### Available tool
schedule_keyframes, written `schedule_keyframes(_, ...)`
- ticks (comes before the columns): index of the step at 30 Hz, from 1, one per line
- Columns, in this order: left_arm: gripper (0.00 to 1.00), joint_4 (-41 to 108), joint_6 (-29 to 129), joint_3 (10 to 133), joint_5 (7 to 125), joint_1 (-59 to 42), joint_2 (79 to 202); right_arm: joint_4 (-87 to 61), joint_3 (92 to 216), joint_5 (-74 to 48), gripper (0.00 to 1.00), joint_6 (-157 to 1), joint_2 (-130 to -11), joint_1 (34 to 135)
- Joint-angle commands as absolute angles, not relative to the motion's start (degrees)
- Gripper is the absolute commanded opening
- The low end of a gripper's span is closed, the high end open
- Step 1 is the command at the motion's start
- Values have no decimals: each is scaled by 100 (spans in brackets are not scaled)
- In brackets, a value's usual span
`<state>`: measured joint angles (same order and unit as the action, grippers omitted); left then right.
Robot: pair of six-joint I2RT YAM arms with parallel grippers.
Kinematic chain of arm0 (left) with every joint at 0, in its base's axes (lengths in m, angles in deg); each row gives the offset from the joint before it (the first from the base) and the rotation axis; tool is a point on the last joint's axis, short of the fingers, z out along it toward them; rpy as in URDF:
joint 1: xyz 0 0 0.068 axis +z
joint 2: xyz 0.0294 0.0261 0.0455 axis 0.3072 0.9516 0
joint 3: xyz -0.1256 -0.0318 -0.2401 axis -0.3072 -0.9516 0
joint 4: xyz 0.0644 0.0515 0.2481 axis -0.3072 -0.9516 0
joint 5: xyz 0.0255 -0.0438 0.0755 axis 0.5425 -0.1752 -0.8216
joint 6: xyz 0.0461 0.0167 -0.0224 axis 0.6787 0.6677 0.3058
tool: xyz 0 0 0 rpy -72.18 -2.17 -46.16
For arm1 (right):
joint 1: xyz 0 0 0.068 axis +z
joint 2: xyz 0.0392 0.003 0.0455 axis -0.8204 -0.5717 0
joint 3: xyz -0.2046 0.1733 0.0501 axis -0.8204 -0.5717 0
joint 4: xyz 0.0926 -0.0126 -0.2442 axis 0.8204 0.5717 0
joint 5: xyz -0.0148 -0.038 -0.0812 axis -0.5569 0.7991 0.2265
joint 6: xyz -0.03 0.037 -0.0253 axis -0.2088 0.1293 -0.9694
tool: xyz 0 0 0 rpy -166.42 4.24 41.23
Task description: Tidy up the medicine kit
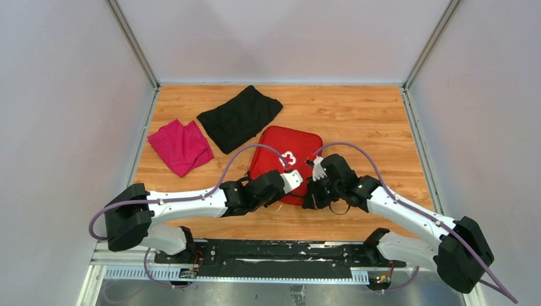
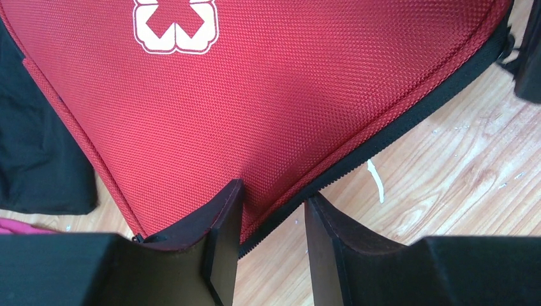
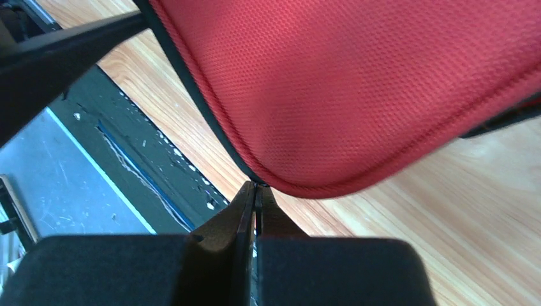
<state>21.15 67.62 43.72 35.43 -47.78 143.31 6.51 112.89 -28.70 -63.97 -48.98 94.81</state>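
Medicine kit (image 1: 284, 150) lies on table (image 1: 357, 115), ahead of both sets of jaws. Left gripper (image 2: 274, 191) jaws stand apart astride the kit's near corner: one finger (image 2: 220, 223) over kit, the other over bare table. Right gripper (image 3: 257, 188) jaws are pressed together, tips at the kit's near rim. Inner cloth (image 1: 239, 118) sits ahead-left of the left jaws, just beside kit. Outer cloth (image 1: 180, 146) is further left.
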Motion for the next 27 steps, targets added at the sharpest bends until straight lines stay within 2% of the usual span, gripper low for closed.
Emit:
schedule_keyframes(1,43,2194,6427,4424,3583,-4706,14519,76,11106,-3291,0,-5569,-4948,10070)
schedule_keyframes(6,43,2263,6383,4384,3704,-4706,14485,-636,10923,-3053,0,-4843,-5166,10321)
schedule_keyframes(9,47,2329,6381,4346,3997,-4706,14408,-686,10900,-2628,0,-4612,-5189,10369)
schedule_keyframes(13,62,2409,6498,4323,5188,-4706,14051,-339,10832,-1573,0,-4402,-4787,10337)
schedule_keyframes(16,78,2478,6426,4236,5697,-4723,13587,-243,10614,-1017,0,-4136,-4285,10220)
schedule_keyframes(21,86,2731,6228,3961,5656,-4723,12701,-46,10198,-12,0,-3654,-3420,10057)
schedule_keyframes(27,96,2858,5932,3883,4776,-4707,12060,489,10033,630,0,-3493,-2565,9409)
